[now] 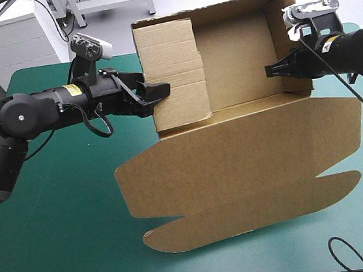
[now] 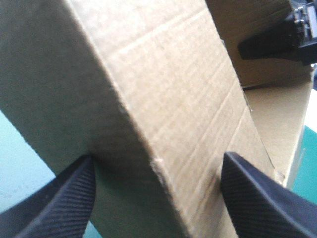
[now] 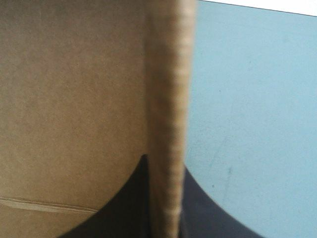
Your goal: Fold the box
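Note:
The brown box [image 1: 248, 148] is held up above the table with its walls raised into an open tray at the far side and its lid flat toward the front edge. My left gripper [image 1: 160, 91] is open. Its black fingers [image 2: 64, 203] straddle the folded left wall [image 2: 163, 89], one on each side. My right gripper [image 1: 271, 70] is shut on the box's right wall, and the board's edge [image 3: 166, 99] runs between its fingers [image 3: 124, 208]. In the left wrist view the right gripper [image 2: 267, 42] shows across the tray.
The teal-green cover [image 1: 54, 229] shows on the near left and along the front edge. A white cabinet [image 1: 6, 34] stands beyond the table's far left corner. The lid's curved flap [image 1: 243, 217] reaches close to the front edge.

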`<control>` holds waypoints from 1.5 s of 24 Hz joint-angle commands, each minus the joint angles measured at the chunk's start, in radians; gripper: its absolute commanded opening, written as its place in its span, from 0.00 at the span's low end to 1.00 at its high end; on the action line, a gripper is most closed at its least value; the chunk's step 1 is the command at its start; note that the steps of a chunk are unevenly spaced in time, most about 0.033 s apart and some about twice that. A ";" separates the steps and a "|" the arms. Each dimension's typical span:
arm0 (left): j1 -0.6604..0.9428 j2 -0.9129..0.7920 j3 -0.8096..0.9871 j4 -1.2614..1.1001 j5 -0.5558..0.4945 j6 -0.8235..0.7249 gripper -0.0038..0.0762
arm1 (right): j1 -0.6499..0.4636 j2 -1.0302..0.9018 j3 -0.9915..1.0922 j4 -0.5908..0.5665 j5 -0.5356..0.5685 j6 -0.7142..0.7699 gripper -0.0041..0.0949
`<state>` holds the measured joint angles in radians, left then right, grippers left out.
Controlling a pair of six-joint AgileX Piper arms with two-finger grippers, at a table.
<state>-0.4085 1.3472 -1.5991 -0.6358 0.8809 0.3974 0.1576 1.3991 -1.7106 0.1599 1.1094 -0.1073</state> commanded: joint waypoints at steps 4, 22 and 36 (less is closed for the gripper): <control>-0.093 0.020 -0.068 0.300 -0.085 -0.273 0.65 | 0.004 -0.039 -0.030 0.068 -0.095 0.023 0.03; -0.139 0.161 -0.092 0.538 -0.080 -0.410 0.10 | 0.025 0.111 -0.030 -0.008 0.017 0.012 0.03; -0.137 0.427 -0.092 0.675 0.129 -0.371 0.08 | 0.099 0.392 -0.030 -0.030 0.100 0.024 0.03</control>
<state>-0.5331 1.7904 -1.6582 0.0310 1.0167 -0.0496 0.2508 1.8078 -1.7102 0.0860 1.2325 -0.0317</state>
